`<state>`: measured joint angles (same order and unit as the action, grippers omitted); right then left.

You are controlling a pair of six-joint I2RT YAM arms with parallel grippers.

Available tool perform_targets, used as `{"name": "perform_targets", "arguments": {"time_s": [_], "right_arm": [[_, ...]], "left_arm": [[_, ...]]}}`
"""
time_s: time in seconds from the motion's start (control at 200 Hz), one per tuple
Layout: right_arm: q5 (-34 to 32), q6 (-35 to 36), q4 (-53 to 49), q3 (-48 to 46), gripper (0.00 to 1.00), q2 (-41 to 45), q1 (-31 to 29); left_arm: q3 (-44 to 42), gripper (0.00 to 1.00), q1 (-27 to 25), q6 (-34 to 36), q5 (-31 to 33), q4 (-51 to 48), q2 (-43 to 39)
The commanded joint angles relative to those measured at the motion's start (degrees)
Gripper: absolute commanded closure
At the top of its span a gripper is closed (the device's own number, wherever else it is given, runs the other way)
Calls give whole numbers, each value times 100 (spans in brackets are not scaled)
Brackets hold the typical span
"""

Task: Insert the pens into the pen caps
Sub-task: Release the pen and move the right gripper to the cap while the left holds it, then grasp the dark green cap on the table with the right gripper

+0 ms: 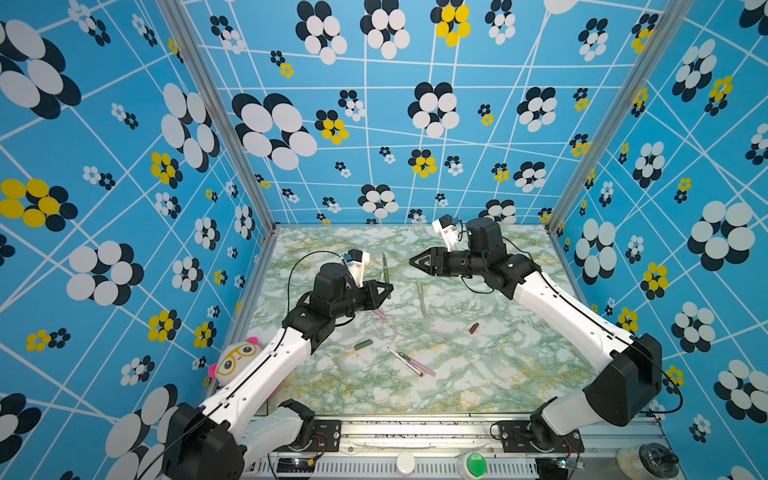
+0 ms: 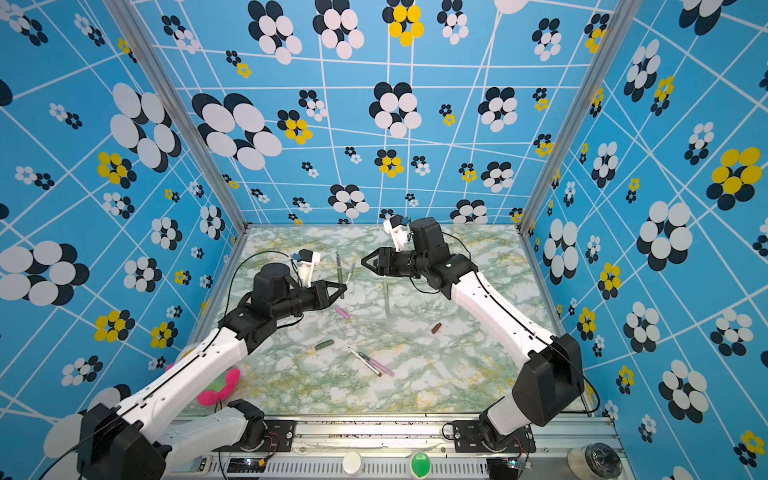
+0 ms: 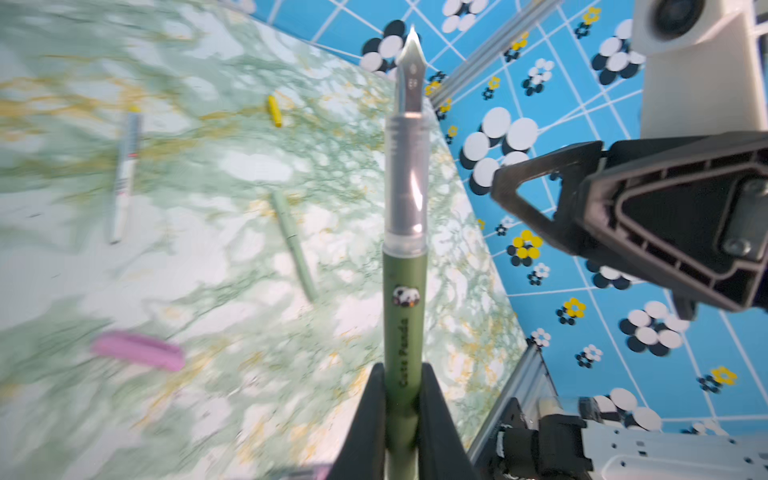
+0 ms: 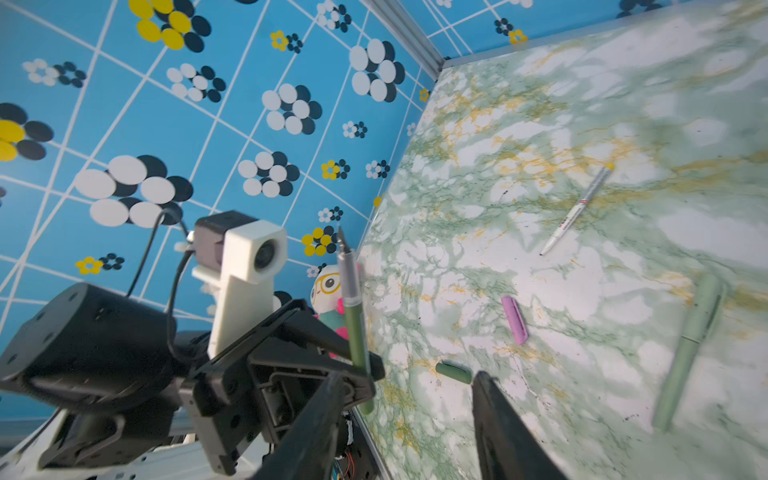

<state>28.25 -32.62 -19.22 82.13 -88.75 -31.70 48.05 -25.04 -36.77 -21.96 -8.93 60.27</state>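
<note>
**A:** Entry one, the left gripper [image 3: 405, 370]?

**B:** Clamped hard on the dark green pen [image 3: 405, 232]. It grips low on the barrel. The clear section and steel nib stand out past the fingertips, uncapped.

**A:** Entry two, the right gripper [image 4: 411, 376]?

**B:** Jaws parted, holding nothing. Its tip points toward the left gripper. In both top views it sits near the nib end of the held pen but does not touch it.

**A:** Caps, listed from the grippers?

**B:** All four lie on the table [image 1: 498, 374].
- The pink cap [image 1: 379, 313] lies just beside the left gripper, close under its fingers.
- The dark green cap [image 1: 363, 344] is farther back, alongside the left arm.
- The brown cap [image 1: 473, 328] is beside the right arm and well apart from the right gripper.
- The yellow cap [image 3: 274, 111] is far out ahead of the left gripper and shows only in the left wrist view.

**A:** Remaining pens?

**B:** All lie flat on the table.
- The pale green pen [image 1: 422, 297] lies between the two grippers and is thicker at one end.
- The white-yellow pen [image 4: 577, 208] lies ahead of the left gripper, apart from the pale green one.
- The pink pen [image 1: 417, 365] and the brown-marked white pen [image 1: 405, 361] lie side by side, well behind both grippers. I cannot tell whether they touch
</note>
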Motion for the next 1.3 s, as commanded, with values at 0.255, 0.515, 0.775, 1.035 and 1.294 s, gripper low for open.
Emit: {"name": "perform_targets", "arguments": {"time_s": [0.255,0.515,0.775,1.035,1.294], "right_arm": [[-2415,-2105,-2106,708,46,-1437,-1733],[-2611,-3161,-2621,2039,46,-2805,-2506],[-2485,-4147,-2394,2132,44,-3382,-2944],[-2248,-4436,-2064,2240,48,-3911,-2996],[-2185,-4433,-2004,2404,56,-4241,-2971]], "left_arm": [[181,100,580,984,2426,-3810,-1735],[684,100,720,2050,2726,-3849,-2013],[673,100,725,2248,2657,-3727,-2410],[593,100,721,2206,2472,-3620,-2607],[506,100,712,2175,2400,-3554,-2687]]}}
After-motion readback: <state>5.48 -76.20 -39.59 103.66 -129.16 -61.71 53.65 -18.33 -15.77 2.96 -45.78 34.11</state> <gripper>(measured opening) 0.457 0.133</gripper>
